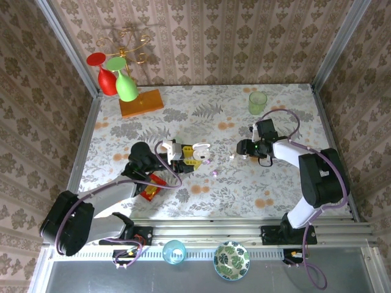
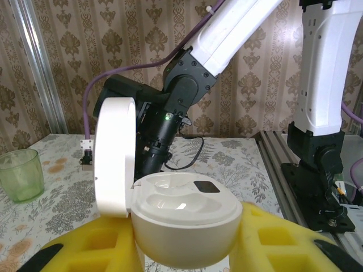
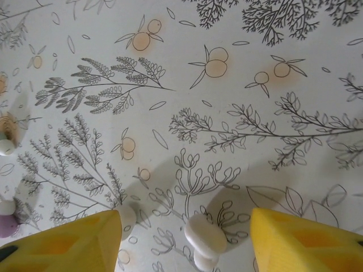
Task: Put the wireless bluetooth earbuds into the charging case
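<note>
Right gripper: the right gripper (image 3: 186, 226) hangs low over the floral-printed worktop (image 3: 227, 113). Its yellow fingers are spread and touch nothing, placed, it seems, to bracket one piece for a pickup.
Earbud in the gap: a whitish bean-sized plastic earbud (image 3: 204, 238) lies on the worktop between the fingers, close to the middle of the gap.
Its axis: the long axis runs roughly away from the wrist camera, tilted a little, so it lies across the line on which the fingers would close. Which end is the tip is too small to tell.
Neighbours: a second whitish earbud (image 3: 126, 216) sits just beside the finger on the left of the wrist view, close enough to be nudged. A pink-purple earbud (image 3: 8, 226) lies well off at the frame edge.
Left gripper: the left gripper (image 2: 187, 252) is pinching the white oval plastic charging case (image 2: 187, 215) by its sides, apparently to hold it steady as the receiver.
Case attitude: its lid (image 2: 116, 153) stands hinged open, and the wells are bare and face up in the wrist view. In the top view the lid lies on the side toward the back wall.
Beyond: a translucent green plastic cup (image 1: 258, 102) stands near the far edge, well apart.
</note>
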Tool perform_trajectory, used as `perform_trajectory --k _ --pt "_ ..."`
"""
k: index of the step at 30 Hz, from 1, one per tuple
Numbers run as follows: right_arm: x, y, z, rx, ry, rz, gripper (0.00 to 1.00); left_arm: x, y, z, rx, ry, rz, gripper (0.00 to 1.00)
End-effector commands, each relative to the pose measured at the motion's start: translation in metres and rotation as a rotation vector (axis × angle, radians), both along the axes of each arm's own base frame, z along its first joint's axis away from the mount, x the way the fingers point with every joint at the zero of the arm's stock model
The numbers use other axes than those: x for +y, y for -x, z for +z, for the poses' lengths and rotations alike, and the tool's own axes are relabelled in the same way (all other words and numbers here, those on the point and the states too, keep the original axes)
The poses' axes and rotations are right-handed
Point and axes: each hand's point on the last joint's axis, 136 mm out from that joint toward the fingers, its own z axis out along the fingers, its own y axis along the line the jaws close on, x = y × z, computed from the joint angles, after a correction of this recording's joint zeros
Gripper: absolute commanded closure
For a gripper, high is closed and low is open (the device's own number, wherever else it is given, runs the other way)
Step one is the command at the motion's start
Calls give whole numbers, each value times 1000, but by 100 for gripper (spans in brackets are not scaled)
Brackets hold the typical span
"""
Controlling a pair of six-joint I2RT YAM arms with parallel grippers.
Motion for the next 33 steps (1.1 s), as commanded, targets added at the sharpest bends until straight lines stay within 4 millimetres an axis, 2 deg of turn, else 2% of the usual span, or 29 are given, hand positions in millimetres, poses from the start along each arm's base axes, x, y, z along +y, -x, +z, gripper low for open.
perform_trajectory --k 1,9,19,21,29,33 --pt "7 -8 0 -8 -27 34 40 2 4 1 -28 0 -4 79" --pt "13 3 -7 13 -69 61 52 3 6 0 -29 -3 -5 79" --pt "14 19 -11 49 -95 75 59 3 7 -1 -27 -4 -5 79" --pt "13 21 -12 51 -99 70 64 4 7 -1 -26 -5 -2 79" --pt "13 26 -12 67 -118 46 71 3 7 -2 -25 -6 -2 79" --pt "19 30 -6 61 -172 35 71 3 7 -3 -24 -9 -2 79"
